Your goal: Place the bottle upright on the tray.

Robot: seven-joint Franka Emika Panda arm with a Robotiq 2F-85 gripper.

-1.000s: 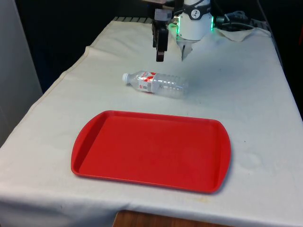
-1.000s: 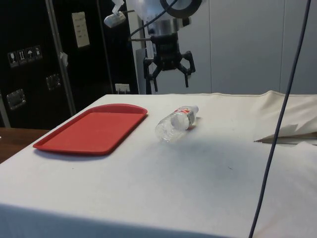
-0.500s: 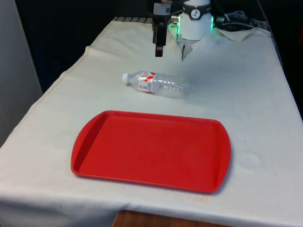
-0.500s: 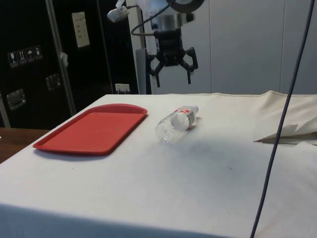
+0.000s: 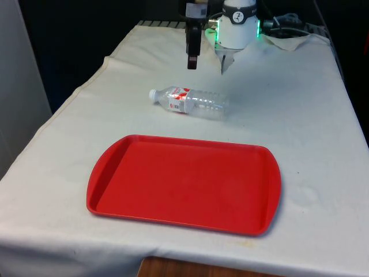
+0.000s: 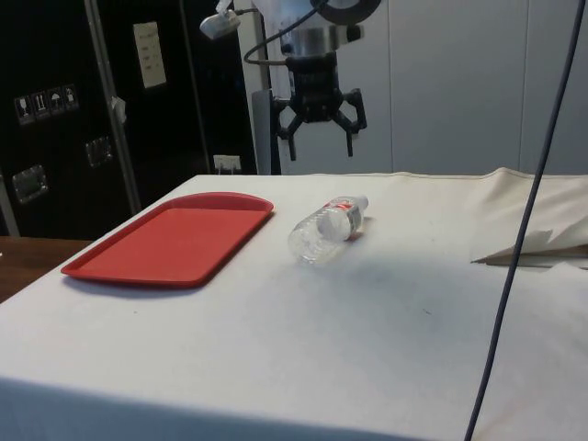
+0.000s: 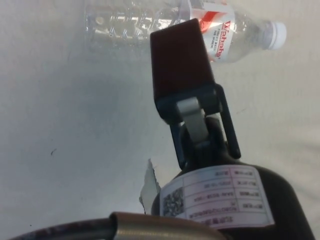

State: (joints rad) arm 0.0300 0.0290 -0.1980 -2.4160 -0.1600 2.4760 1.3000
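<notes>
On the tabletop [image 5: 323, 121], the clear water bottle [image 5: 190, 102] lay on its side, just beyond the empty red tray [image 5: 184, 183]. Tool [image 6: 319, 147] hung above it, fingers spread, gripping nothing.

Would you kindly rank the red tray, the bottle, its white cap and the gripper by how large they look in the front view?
1. red tray, by far the largest.
2. bottle, lying on its side on the cloth.
3. gripper, which looks smaller, though it hangs farther from the camera, so this place is unsure.
4. white cap, the smallest.
</notes>
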